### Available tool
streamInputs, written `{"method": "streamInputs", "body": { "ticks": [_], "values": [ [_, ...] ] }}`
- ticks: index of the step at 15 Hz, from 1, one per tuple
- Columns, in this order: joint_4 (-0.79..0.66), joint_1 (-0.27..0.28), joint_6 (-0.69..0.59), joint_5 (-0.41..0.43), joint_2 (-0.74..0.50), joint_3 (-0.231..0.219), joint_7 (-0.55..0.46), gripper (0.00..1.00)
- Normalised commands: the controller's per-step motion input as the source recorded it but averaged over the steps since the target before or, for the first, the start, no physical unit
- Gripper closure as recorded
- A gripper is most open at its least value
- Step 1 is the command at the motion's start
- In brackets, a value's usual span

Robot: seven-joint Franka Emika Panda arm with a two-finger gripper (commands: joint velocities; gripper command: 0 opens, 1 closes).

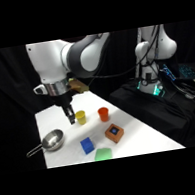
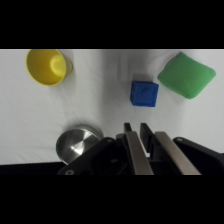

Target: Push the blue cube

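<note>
Claw: we see the claw (image 1: 70, 120) hanging above the counter (image 1: 136, 130), just beside the yellow cup (image 1: 81, 117) in the side view; in the wrist view its two fingers (image 2: 136, 152) rise side by side with only a thin gap, so we read them as together and clamped on nothing.
Blue cube: the blue cube (image 2: 144, 93) sits flat on the counter, apart from the claw and ahead of the fingers in the wrist view, just beside the green block (image 2: 187, 75) without clearly touching it.
Neighbours: the metal pan (image 1: 50, 140) lies to one side, the orange cup (image 1: 103, 114) and the orange-brown block (image 1: 114, 132) further off.
Done so far: we judge that nothing of the push is done; the claw has no contact with the cube.
Left to do: we judge the claw must come down to cube height, meet one face, and slide the cube along the counter.
Risk: we think the green block may get nudged along if the push runs toward it.
</note>
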Motion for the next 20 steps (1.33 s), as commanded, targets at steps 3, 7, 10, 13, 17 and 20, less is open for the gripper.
{"method": "streamInputs", "body": {
  "ticks": [3,7,10,13,17,20],
  "values": [
    [0.1,0.039,0.16,0.035,0.23,0.04,0.08,0.97],
    [0.05,0.032,0.26,0.062,0.21,0.042,0.04,0.93],
    [0.05,0.029,0.31,0.05,0.19,0.02,0.01,0.94],
    [0.07,0.01,0.25,0.055,0.19,0.013,-0.01,0.94],
    [0.07,-0.004,0.19,0.071,0.16,0.023,-0.03,0.94],
    [0.04,-0.004,0.01,0.085,0.03,0.027,-0.01,0.94]
  ]
}}
